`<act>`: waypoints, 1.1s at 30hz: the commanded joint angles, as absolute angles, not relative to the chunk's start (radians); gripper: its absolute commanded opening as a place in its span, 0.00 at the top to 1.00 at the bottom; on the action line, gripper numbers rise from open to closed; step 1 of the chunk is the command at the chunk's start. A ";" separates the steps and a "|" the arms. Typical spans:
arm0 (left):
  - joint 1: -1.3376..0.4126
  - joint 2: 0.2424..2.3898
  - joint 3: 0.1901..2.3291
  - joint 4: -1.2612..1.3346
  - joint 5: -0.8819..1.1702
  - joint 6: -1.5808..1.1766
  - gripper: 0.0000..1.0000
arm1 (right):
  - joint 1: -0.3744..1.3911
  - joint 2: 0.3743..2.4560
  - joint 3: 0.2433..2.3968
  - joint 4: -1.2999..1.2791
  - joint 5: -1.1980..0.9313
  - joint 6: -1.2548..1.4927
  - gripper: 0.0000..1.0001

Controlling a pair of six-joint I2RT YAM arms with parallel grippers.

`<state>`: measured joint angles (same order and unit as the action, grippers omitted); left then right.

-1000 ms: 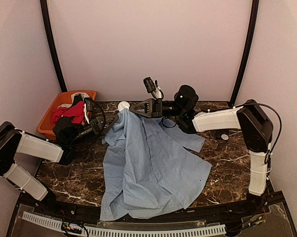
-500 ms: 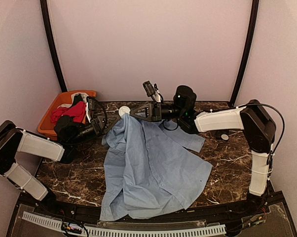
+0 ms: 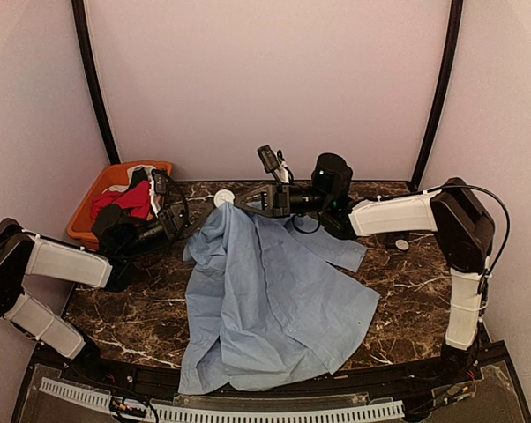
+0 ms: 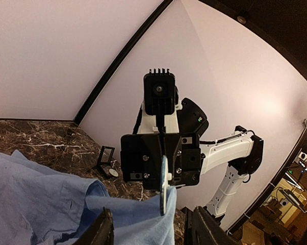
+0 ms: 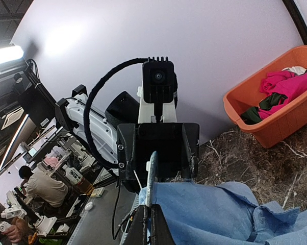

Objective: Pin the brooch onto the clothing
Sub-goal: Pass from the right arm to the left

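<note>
Since a second ago the left gripper has drawn back a little from the upper left edge of the shirt, and the right gripper has sunk slightly over the shirt's top. The light blue shirt lies crumpled across the middle of the marble table, with its top edge lifted off the surface. Left of the shirt's top stands an orange basket holding red, black and white garments. The right gripper, just above the shirt's raised edge, is closed tight on a thin round brooch, seen edge-on, with the shirt's fabric hanging right against it. The left gripper faces it from just left of the shirt, its fingers about half apart and holding nothing. The small white disc at the shirt's top is the brooch in the right gripper.
</note>
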<state>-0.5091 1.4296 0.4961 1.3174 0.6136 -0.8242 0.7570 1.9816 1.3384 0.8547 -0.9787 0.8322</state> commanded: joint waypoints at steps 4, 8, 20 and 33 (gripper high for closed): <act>-0.518 1.440 0.526 1.531 0.654 -0.833 0.49 | 0.753 1.944 1.339 0.880 -0.982 0.836 1.00; -0.522 1.466 0.538 1.547 0.657 -0.843 0.50 | 0.756 1.944 1.348 0.864 -0.986 0.825 1.00; -0.523 1.487 0.565 1.541 0.668 -0.843 0.58 | 0.761 1.949 1.341 0.864 -0.993 0.821 1.00; -0.526 1.507 0.570 1.550 0.672 -0.845 0.72 | 0.765 1.945 1.349 0.834 -1.005 0.799 1.00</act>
<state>-0.5201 1.5043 0.5514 1.3273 0.6533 -0.8509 0.7589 1.9816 1.3384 0.8333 -0.9878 0.8238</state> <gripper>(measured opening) 0.300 0.006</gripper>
